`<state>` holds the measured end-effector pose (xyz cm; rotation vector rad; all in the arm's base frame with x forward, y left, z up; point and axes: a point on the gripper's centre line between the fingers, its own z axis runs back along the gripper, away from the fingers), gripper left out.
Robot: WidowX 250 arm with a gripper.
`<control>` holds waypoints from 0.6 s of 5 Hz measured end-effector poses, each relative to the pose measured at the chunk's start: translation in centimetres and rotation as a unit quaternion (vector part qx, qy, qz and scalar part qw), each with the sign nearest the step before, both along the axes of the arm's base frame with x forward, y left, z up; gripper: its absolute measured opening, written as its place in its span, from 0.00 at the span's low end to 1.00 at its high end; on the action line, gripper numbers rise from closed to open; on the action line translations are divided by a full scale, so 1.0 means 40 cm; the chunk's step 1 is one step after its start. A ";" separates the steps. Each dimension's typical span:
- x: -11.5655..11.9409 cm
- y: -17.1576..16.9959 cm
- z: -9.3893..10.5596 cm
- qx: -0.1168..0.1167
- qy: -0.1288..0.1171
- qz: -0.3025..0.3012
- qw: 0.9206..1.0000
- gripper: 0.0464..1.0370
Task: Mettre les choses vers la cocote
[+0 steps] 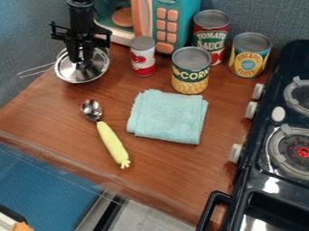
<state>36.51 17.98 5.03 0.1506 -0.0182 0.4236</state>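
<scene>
Down in the near left corner, we have an orange piece [23, 227] beside the blue surface [45, 180] below the counter. Up at the back left, there's the shiny metal pan [67, 72], the task's pot, on the wooden counter [54, 113], its thin wire handle [37, 71] pointing out to the left. And right over it hangs the black gripper [82, 61], coming in from the top edge; whether it's wide or narrow, or holding anything, I cannot tell.

Moving right, nearer the front, here's the spoon [91, 110], lying at a slant, metal bowl to the back, pale yellow handle [111, 143] running forward and right. Behind, at the top edge, stands the teal toy microwave [189, 9] with its orange buttons, and in front of it a small red and white can [143, 56], upright. Then the folded light blue cloth [168, 116], flat mid-counter, with a yellow and green can [190, 74] upright just behind it. Further back, a taller red and green can [211, 34]; to its right, a yellow and blue can [249, 56], both upright. And on the far right, the dark stove [250, 178], pale knobs [251, 110] facing the counter, burners on top.
</scene>
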 end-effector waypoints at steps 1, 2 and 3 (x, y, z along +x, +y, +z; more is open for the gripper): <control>0.018 -0.002 0.009 -0.014 -0.003 0.002 1.000 0.22; 0.034 0.002 0.020 -0.017 -0.003 0.007 1.000 0.22; 0.046 0.013 0.023 -0.022 -0.001 0.014 1.000 0.22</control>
